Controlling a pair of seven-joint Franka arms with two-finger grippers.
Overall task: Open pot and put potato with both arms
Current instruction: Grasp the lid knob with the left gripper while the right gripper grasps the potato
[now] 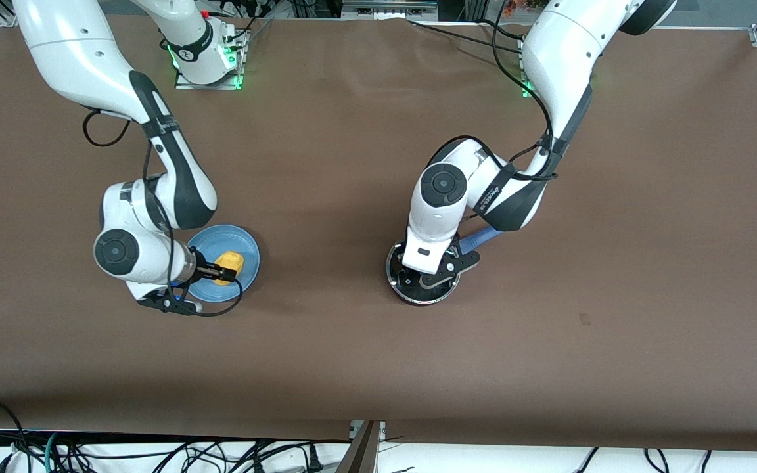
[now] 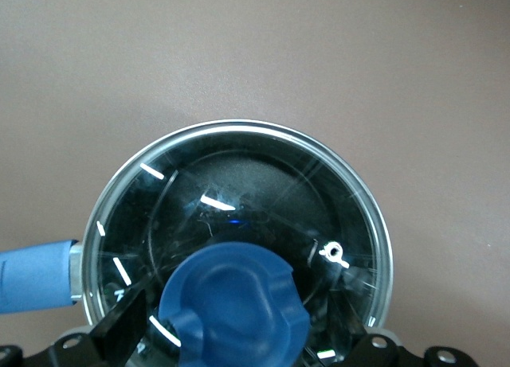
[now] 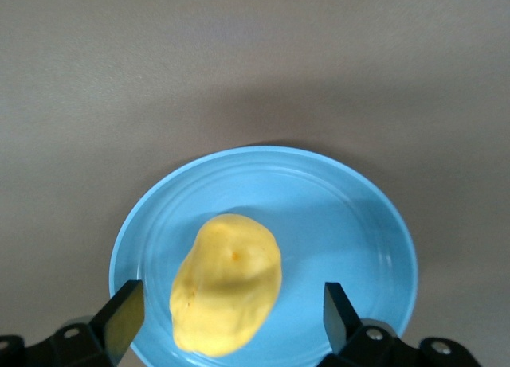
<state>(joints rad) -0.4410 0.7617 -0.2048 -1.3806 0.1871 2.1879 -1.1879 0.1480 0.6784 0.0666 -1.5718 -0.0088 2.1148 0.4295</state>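
Pot [image 1: 423,289], at 5 o'clock on the table [image 1: 352,164], remains lidded; left gripper [image 2: 231,335] spread around the knob [image 2: 235,303]. Potato [image 3: 227,283] lies ungrasped on plate [image 3: 351,216], right gripper [image 3: 227,319] spread above it.

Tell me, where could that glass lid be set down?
Bare brown tabletop lies between the flat blue plate and the black saucepan, and nearer the front camera. The plate is crowded: yellow potato, right gripper.
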